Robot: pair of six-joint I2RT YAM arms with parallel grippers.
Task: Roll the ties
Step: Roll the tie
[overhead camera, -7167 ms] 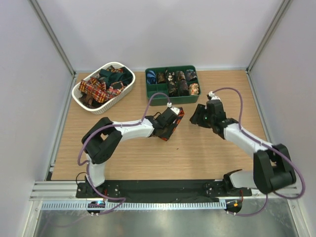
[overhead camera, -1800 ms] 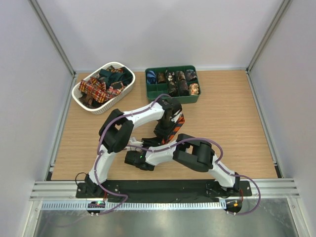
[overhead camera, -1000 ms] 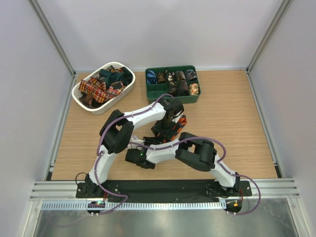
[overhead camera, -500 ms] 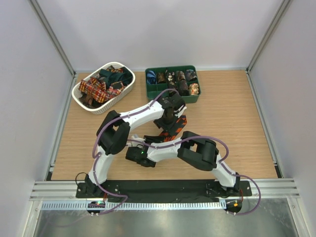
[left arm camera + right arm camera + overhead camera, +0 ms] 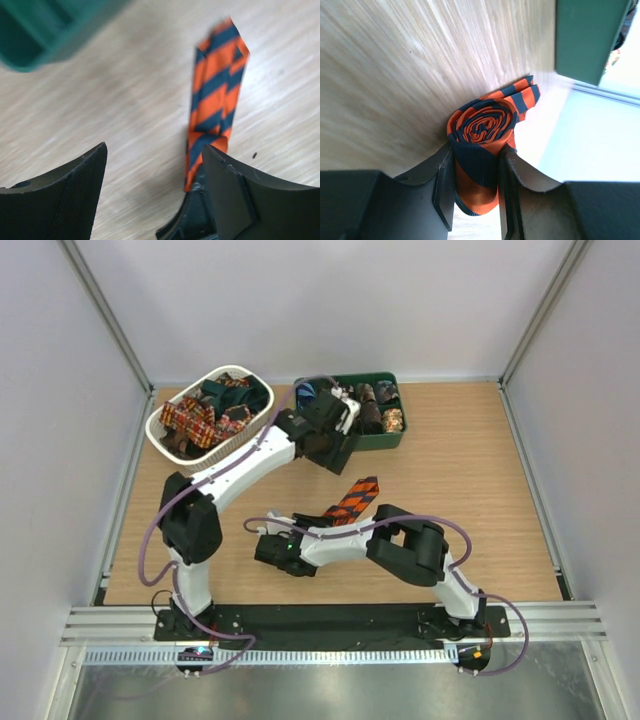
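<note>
Your right gripper (image 5: 476,150) is clamping its fingers on the rolled part of the orange-and-black striped tie (image 5: 481,125), and the spiral of the coil is showing end-on between them, low over the table (image 5: 470,490) just in front of the arm bases. Your left gripper (image 5: 155,150) is hanging with its fingers apart and nothing between them, up by the near edge of the green tray (image 5: 388,443). By the look of it, you are partway through this tie: one stretch is wound tight, while a flat tail is lying unrolled on the wood. That tail is running on a diagonal, from the clamped coil away toward the far right, with its pointed end aiming toward the tray. Finished rolls (image 5: 375,405) are sitting in the tray's compartments, and a heap of loose ties (image 5: 190,420) is waiting in the white basket (image 5: 215,458), so plenty appears left to do.
</note>
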